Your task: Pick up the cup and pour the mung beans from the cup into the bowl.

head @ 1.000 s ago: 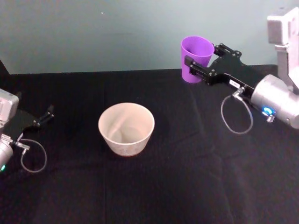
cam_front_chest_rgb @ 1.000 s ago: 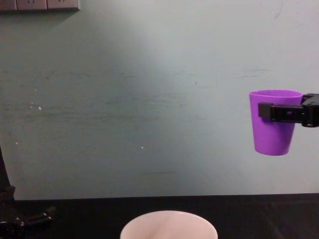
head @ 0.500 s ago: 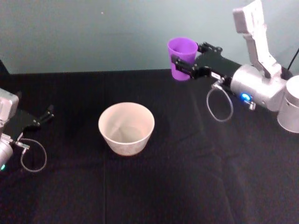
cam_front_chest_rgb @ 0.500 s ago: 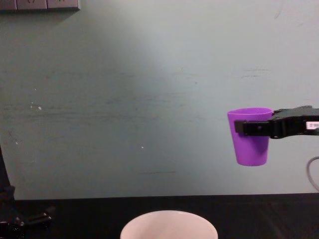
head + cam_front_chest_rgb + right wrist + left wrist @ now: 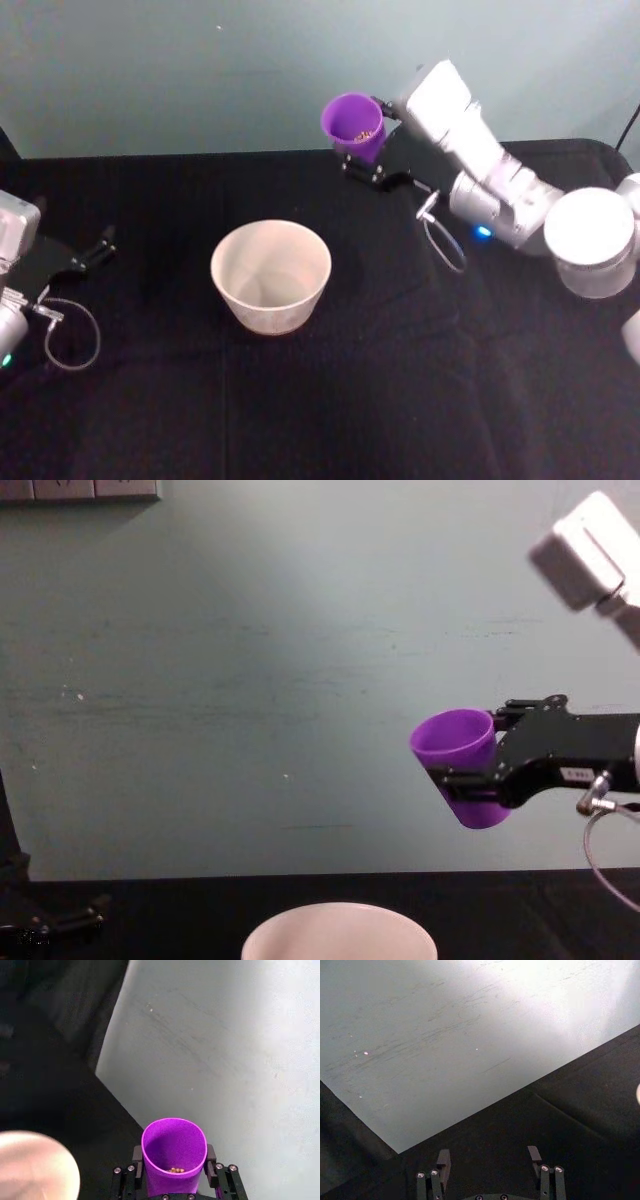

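Head view: the right gripper (image 5: 362, 155) holds the cup (image 5: 352, 120) in the air, behind and to the right of the bowl (image 5: 270, 300), not over it; the left gripper (image 5: 98, 246) lies parked at the left edge of the desk (image 5: 350, 400). Left wrist view: its fingers (image 5: 443, 1160) stand apart, empty. Right wrist view: the right fingers (image 5: 211, 1154) are clamped on the cup's sides; beans (image 5: 175, 1170) lie low inside. Chest view: the cup's long axis leans off upright, mouth up and toward the robot's left, base lower right; tipping further here would likely drop beans on the desk short of the bowl; a loose clamp could let the smooth cup slip.
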You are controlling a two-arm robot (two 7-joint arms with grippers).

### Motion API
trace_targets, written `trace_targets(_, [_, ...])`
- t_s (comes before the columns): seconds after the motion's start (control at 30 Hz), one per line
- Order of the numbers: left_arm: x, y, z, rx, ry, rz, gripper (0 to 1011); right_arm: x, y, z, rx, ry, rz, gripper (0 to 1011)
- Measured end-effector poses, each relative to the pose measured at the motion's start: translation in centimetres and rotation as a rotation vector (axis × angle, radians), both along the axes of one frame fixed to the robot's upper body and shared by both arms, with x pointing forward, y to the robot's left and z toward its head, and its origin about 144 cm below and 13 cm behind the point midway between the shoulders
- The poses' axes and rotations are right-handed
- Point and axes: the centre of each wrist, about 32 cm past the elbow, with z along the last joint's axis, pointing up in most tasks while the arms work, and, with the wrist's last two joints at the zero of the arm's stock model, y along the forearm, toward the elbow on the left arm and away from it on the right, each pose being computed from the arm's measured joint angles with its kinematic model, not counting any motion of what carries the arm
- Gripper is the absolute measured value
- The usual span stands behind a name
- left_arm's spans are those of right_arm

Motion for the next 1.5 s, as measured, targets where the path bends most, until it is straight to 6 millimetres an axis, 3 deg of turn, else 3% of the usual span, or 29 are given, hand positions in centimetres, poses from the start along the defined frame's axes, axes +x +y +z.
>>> trace_targets(0.27, [0.0,0.0,0.0,0.000,0.000,0.000,1000,-1.1,1.5,-0.7,-0.320,-0.180,0.029,720])
trace_targets(0.83, [0.0,0.0,0.0,0.000,0.000,0.000,1000,-2.3,3.3,-1.8,-0.687,-0.320,0.144,720])
trace_targets(1.5, [0.0,0.0,0.0,0.000,0.000,0.000,1000,-2.9,4.3,-2.8,-0.864,-0.440,0.155,721])
